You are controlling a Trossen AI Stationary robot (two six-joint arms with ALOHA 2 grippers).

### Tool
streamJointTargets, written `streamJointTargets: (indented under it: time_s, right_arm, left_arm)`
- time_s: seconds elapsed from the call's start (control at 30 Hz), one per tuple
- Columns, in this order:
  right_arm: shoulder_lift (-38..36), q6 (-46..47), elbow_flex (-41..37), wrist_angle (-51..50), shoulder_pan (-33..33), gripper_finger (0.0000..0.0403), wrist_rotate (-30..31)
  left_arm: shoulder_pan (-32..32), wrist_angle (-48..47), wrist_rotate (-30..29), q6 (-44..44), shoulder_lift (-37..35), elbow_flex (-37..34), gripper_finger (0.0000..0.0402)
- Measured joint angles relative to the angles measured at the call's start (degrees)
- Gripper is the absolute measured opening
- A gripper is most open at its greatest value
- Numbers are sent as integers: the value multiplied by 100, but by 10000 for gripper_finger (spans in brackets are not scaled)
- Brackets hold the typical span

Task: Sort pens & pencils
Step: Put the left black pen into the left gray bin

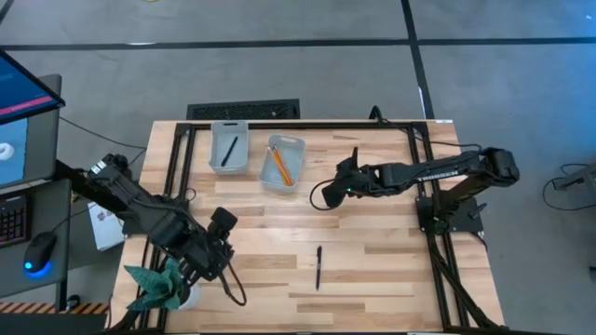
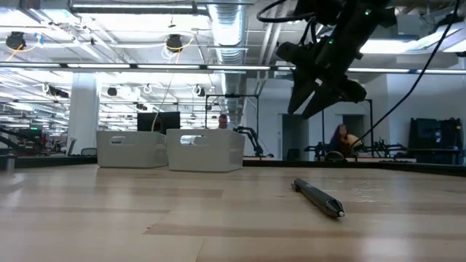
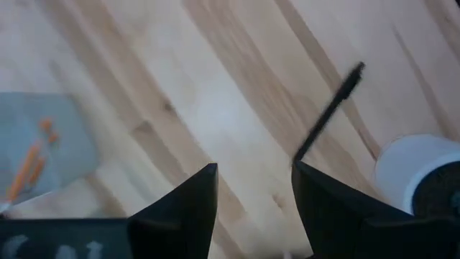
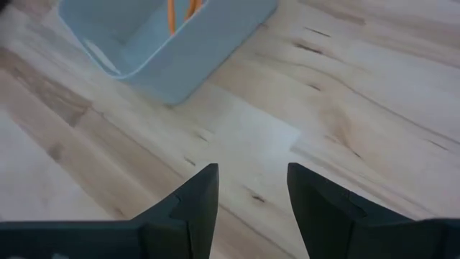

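Last loose thin black pen (image 1: 318, 268) lies on bare wood tabletop (image 1: 372, 242), front centre, long axis front-to-back. Left gripper (image 1: 226, 244) nearer, pen to its right, fingers apart, empty. Right gripper (image 1: 328, 197) farther back beside grey plastic bin (image 1: 296, 146) with orange pencils (image 1: 280, 166), open, empty.

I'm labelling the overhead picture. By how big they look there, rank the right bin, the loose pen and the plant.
1. Right bin and plant: look alike, too close to rank.
2. Loose pen: clearly smallest.
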Motion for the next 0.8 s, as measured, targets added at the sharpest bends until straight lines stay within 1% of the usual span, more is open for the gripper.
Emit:
streamJointTargets:
  time_s: [0.13,0.3,0.37,0.47,0.53,0.6,0.7,0.8]
  right_arm:
    - [-99,-2,8,89,13,187,2]
    - [-144,1,1,238,11,189,1]
    - [-144,68,-2,243,20,188,0]
    - [-144,85,-2,246,52,186,0]
    - [-144,85,-2,248,56,185,-14]
    - [-143,89,-2,250,51,185,-86]
    - [-144,92,-2,250,52,186,-136]
    - [-144,94,-2,257,52,187,-151]
  left_arm:
    - [0,532,233,150,2,-661,171]
    - [5,937,411,256,2,-1528,171]
    - [5,1172,618,257,2,-1914,171]
    - [5,1825,930,273,2,-2498,171]
    - [5,2351,1022,331,2,-2839,171]
    - [5,2694,1008,348,2,-3051,171]
    - [5,2921,970,377,2,-3223,171]
    - [-59,3080,963,644,2,-3358,171]
